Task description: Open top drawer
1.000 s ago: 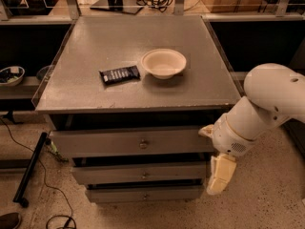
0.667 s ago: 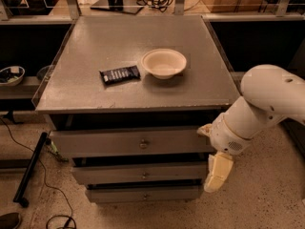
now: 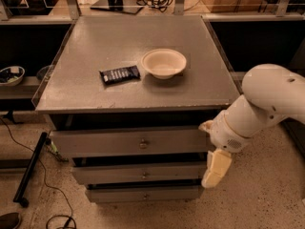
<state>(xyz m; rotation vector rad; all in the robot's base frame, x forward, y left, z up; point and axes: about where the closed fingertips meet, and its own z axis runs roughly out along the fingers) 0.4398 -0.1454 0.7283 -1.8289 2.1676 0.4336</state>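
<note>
The top drawer (image 3: 128, 142) is the widest grey front just under the cabinet top, with a small round brass knob (image 3: 143, 143) at its centre. It stands out a little further than the two drawer fronts below it. My gripper (image 3: 214, 170) hangs down from the white arm at the cabinet's right front corner, to the right of the drawer fronts and about level with the middle drawer. It is well right of the knob and holds nothing.
On the grey cabinet top (image 3: 95, 51) lie a cream bowl (image 3: 163, 62) and a dark snack bar (image 3: 119, 74). The middle drawer (image 3: 138, 173) and bottom drawer (image 3: 143, 193) sit below. A black cable (image 3: 45, 194) trails on the speckled floor at left.
The arm and gripper have shifted slightly left toward the cabinet's right corner. The drawers, bowl and bar have not moved.
</note>
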